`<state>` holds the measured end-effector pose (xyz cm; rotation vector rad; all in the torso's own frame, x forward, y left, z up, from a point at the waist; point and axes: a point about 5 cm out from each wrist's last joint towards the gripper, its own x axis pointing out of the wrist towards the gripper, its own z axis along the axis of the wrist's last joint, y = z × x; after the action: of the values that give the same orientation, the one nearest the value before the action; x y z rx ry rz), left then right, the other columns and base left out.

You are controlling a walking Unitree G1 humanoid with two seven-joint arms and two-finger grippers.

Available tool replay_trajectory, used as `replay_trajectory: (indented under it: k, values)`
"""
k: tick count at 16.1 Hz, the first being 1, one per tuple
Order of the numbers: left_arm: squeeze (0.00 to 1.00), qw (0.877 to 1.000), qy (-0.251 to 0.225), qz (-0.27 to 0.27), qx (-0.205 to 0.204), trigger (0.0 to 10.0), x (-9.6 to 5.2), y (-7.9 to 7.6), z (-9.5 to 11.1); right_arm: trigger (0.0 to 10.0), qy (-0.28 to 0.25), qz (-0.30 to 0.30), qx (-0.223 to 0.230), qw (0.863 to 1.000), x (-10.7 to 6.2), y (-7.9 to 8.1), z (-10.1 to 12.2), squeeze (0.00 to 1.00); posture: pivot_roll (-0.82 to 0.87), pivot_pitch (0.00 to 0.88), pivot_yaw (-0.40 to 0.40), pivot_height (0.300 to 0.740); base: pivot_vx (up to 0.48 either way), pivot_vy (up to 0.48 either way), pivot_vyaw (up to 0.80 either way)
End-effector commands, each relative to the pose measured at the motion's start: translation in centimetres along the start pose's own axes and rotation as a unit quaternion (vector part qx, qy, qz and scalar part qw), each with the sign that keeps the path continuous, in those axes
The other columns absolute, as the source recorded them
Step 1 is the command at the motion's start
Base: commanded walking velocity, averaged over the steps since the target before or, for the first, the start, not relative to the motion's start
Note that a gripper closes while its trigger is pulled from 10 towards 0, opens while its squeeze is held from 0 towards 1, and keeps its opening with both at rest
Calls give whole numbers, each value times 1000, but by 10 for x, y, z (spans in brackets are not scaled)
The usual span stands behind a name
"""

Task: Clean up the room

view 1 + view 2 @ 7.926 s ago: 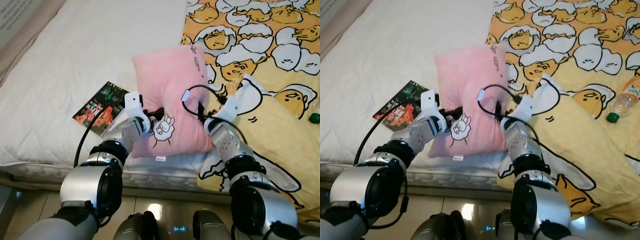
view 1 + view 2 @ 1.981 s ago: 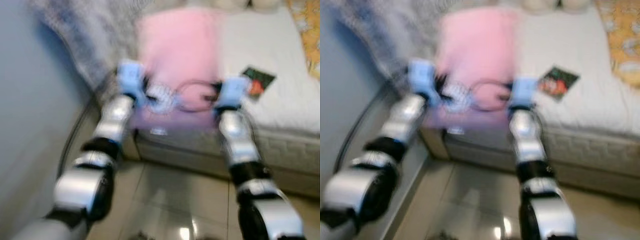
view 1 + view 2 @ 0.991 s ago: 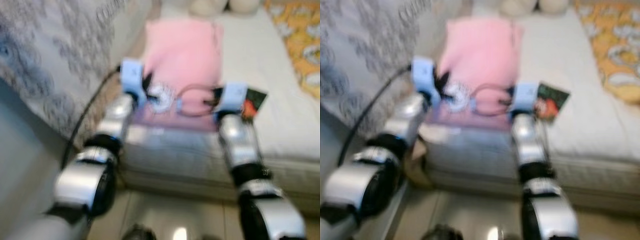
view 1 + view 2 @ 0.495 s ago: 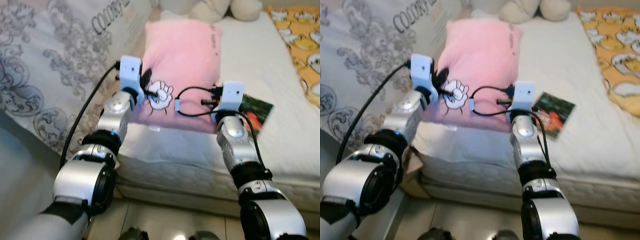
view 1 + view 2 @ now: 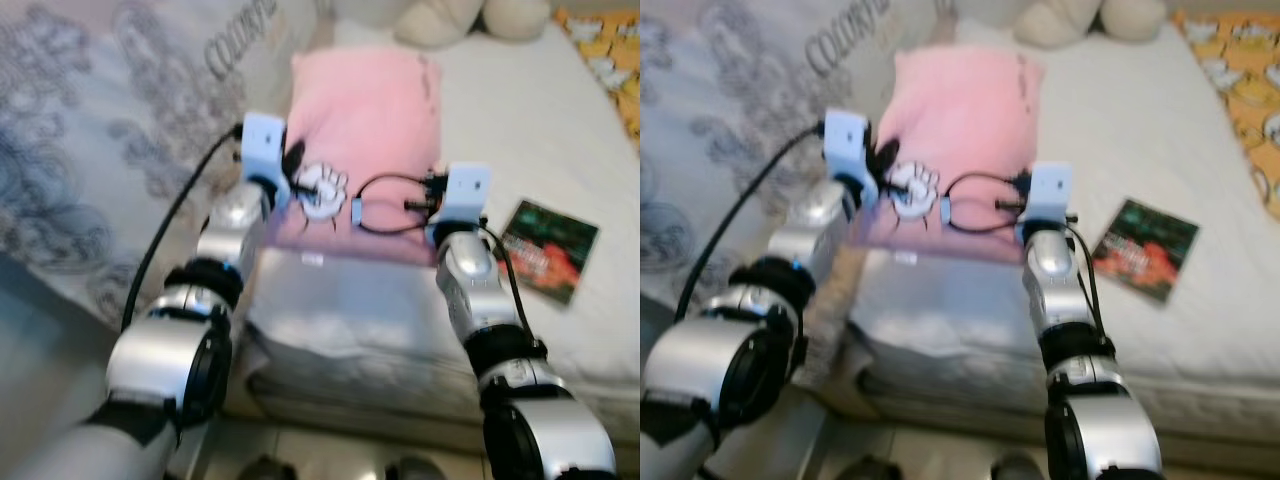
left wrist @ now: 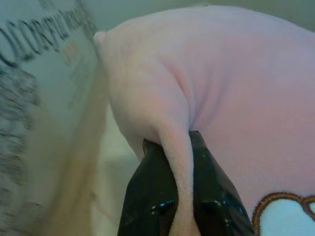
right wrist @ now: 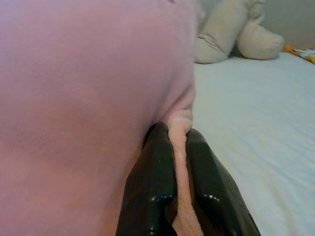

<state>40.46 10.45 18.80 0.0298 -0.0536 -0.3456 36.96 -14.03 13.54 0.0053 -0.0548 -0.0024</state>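
My left end effector pinches the pink pillow by one edge, my right end effector clamps the other, holding it up over the bed's near corner. A booklet lies near the bed's front edge.

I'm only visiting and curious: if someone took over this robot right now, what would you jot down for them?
Left gripper: shut on the pink pillow, pinching its edge.
Right gripper: shut on the same pillow's other edge.
Pillow is held up over the white bed, near its head end.
A dark booklet lies on the mattress; a beige plush toy sits at the head.
Left: set the pillow down, release, tidy the booklet.
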Motion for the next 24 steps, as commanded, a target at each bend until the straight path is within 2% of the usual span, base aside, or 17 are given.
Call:
replay_trajectory:
  k: [1,2,4,9,10,12,13,14,16,17,19,20,21,23,24]
  values:
    - [0,1000,-3,26,14,10000,-3,19,5,10000,-16,6,4,1000,1,7,6,0,-177,0,100,723,394,270,0]
    - [0,1000,1,23,18,10000,-3,18,5,10000,-15,4,5,1000,1,7,5,0,-178,0,100,723,398,266,0]
    - [0,999,10,19,26,10000,0,14,6,10000,16,-30,60,998,3,-4,-1,0,-174,0,101,723,439,0,0]
    - [0,999,34,19,13,10000,6,1,3,10000,32,-51,41,997,11,-22,3,0,-178,0,116,723,447,0,0]
    - [0,998,52,28,20,10000,9,-9,0,10000,63,-84,44,994,14,-37,-1,0,-178,7,121,723,0,0,0]
    - [0,997,62,24,26,10000,10,-13,-1,10000,80,-105,51,990,13,-46,-6,0,-175,60,127,723,0,0,0]
    - [0,997,73,20,35,10000,11,-20,-4,10000,123,-129,99,979,7,-57,-22,0,-166,97,133,723,0,0,0]
    - [0,995,80,16,49,10000,11,-24,-7,10000,147,-140,141,969,2,-62,-33,0,-162,131,141,723,0,0,0]
    - [0,993,99,19,60,10000,8,-28,-19,10000,184,-128,165,961,-7,-57,-51,0,-162,177,148,723,0,0,0]
    - [0,989,129,35,64,10000,0,-27,-39,10000,222,-106,132,960,-15,-48,-65,0,-170,209,145,723,0,0,0]
    - [0,983,154,61,77,10000,-11,-14,-56,10000,237,-81,140,958,-15,-32,-69,0,-183,229,142,723,0,0,0]
    - [0,982,149,79,81,10000,-12,-4,-53,10000,234,-62,135,961,-13,-23,-67,0,-186,231,144,723,0,0,0]
    - [0,982,146,81,83,10000,-12,-3,-51,10000,233,-58,134,961,-12,-22,-67,0,-186,231,144,723,0,0,0]
    - [0,986,119,67,95,10000,-5,-10,-40,10000,231,-66,128,962,-10,-25,-63,0,-182,224,126,723,0,0,0]
    - [1000,986,114,67,97,10000,-5,-11,-39,10000,234,-77,136,959,-10,-27,-64,1000,-182,224,126,723,0,0,0]
